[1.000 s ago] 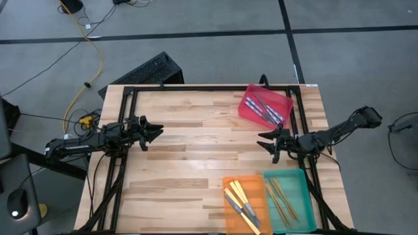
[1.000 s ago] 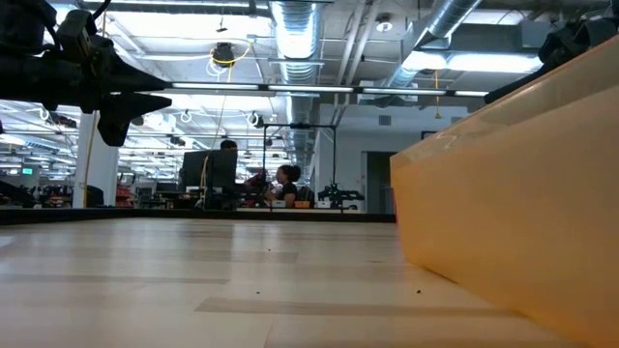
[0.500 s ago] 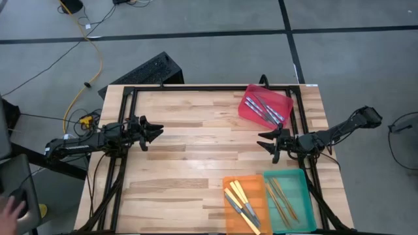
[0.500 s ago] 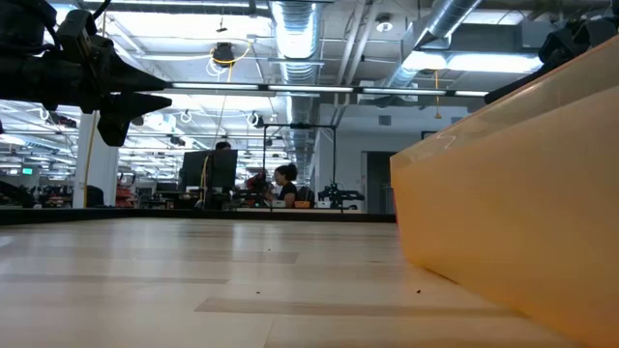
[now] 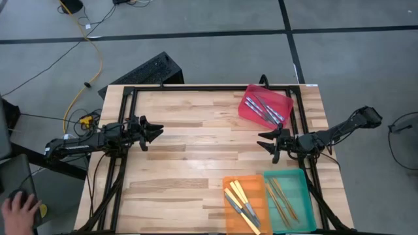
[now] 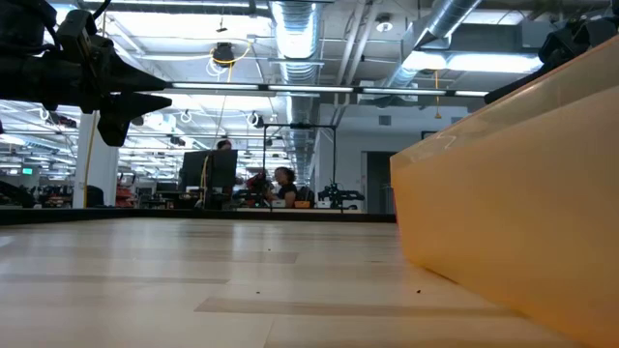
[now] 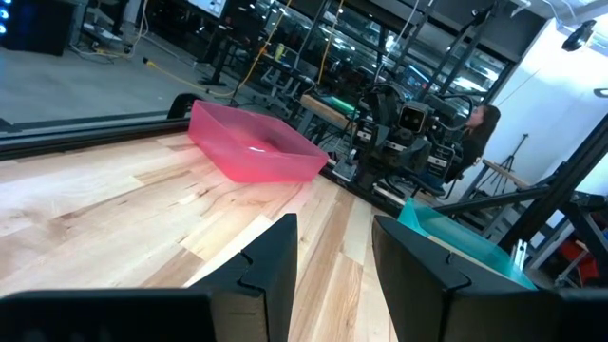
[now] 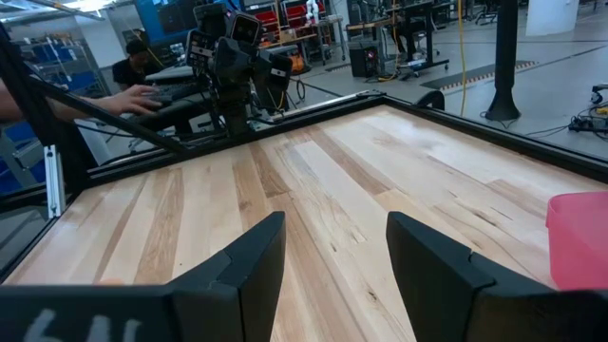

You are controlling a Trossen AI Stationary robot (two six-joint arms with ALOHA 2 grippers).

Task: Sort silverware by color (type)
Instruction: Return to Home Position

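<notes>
At the near edge of the bench (image 5: pixel 196 156), the orange tray (image 5: pixel 245 178) holds the yellow-handled utensils (image 5: pixel 241 199) and the teal tray (image 5: pixel 286 173), touching it on the right, holds the tan wooden pieces (image 5: pixel 281 198). No silverware lies loose on the boards, so the sorting looks complete. The main risk is probably the right arm's retreat: the right hand (image 5: pixel 261 140) hangs just beyond the teal tray, and a low or wide swing could clip a tray wall and spill sorted pieces across the wood.

At mid-bench the two arms reach in level from opposite sides, pointing at each other across bare boards. The right hand's fingers are spread with nothing between them. The left hand (image 5: pixel 159 132) sits over the left edge, well apart from every tray, its fingers likewise parted and empty.

At the far right corner, the red tray (image 5: pixel 268 89) sits askew over the dark frame rail, carrying the silver, blue-handled pieces (image 5: pixel 264 109). A nudge there might tip it off the bench.
</notes>
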